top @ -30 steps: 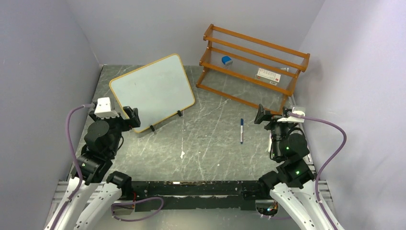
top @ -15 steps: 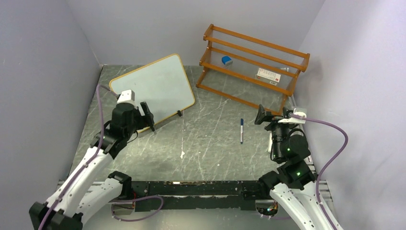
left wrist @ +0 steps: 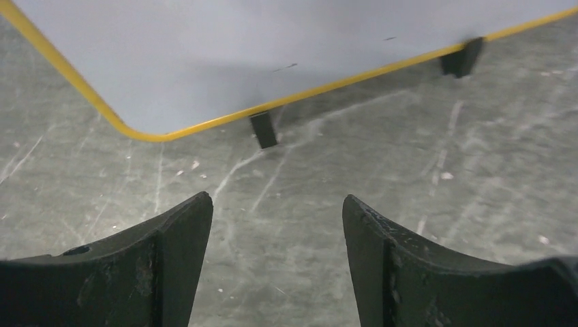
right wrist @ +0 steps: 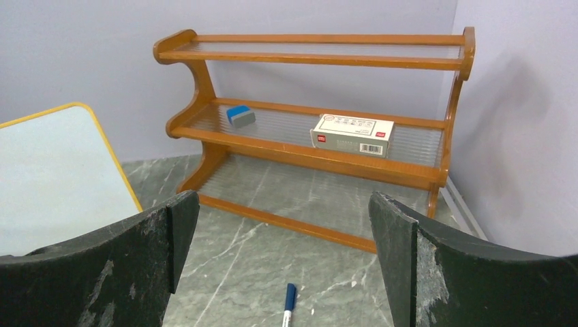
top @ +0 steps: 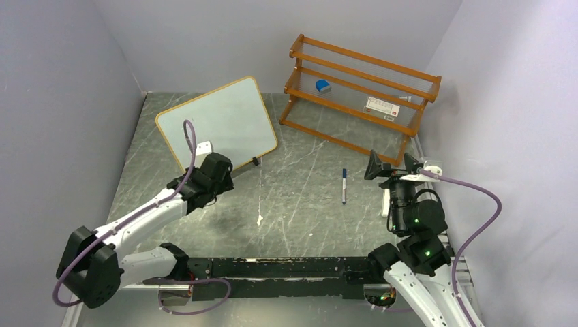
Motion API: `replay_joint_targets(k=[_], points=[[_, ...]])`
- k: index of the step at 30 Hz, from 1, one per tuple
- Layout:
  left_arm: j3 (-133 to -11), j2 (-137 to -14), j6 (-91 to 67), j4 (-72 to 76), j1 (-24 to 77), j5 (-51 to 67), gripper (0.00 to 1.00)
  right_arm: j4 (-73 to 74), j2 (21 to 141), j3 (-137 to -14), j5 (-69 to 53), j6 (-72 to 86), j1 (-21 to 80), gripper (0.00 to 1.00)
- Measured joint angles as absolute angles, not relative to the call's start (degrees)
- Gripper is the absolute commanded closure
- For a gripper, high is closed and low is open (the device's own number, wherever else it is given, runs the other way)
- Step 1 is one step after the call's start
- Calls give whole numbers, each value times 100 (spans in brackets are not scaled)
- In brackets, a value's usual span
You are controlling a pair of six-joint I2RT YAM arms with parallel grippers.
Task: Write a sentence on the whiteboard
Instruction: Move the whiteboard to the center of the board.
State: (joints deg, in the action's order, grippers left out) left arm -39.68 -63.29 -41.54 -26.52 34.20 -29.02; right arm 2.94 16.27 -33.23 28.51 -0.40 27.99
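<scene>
Table [top: 300, 211]: a grey marbled top on which everything is set.
Whiteboard [top: 218, 126]: found at 11 o'clock from the table's middle, stood on black clip feet with its face seemingly leaned back, judged so that it can be written on; it is blank.
Rack [top: 368, 61]: placed at 1 o'clock against the back wall, apparently as storage clear of the working area.
Left gripper [top: 221, 174]: brought just beside the whiteboard's near edge at 9 o'clock; its jaws are spread and nothing is held, probably so that the board can be steadied or shifted.
Right gripper [top: 390, 165]: held at 3 o'clock, jaws spread wide and empty, aimed over the marker.
Box [top: 380, 107]: laid on the rack's middle shelf.
Marker [top: 344, 185]: left flat between table middle and right gripper, untouched, within that arm's reach.
Eraser [top: 322, 86]: kept on the same shelf, at the box's 10 o'clock.
Sentence: none is seen; writing is judged not begun.
</scene>
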Motion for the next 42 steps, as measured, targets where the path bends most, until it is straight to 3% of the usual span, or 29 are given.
replay_joint_targets(k=[4, 12, 23, 27, 33, 42], points=[[-3760, -6681, -4453, -2532, 3422, -3216, 37, 272, 1553, -3284, 2790, -43, 2801, 0], [-3677, -7568, -4692, -1955, 3356, -3321, 43, 233, 1505, -3221, 2714, -47, 2827, 0], [-3575, -7856, -4685, -1144, 2936, -3389, 53, 154, 1459, -3201, 2641, -75, 2836, 0], [-3570, -8165, -4670, -910, 2906, -3385, 61, 154, 1461, -3201, 2630, -84, 2838, 0], [-3548, -8368, -4628, -703, 2902, -3387, 91, 152, 1461, -3197, 2635, -115, 2838, 0], [-3516, -8401, -4801, -591, 3223, -3485, 95, 150, 1378, -3135, 2639, -141, 2851, 0]])
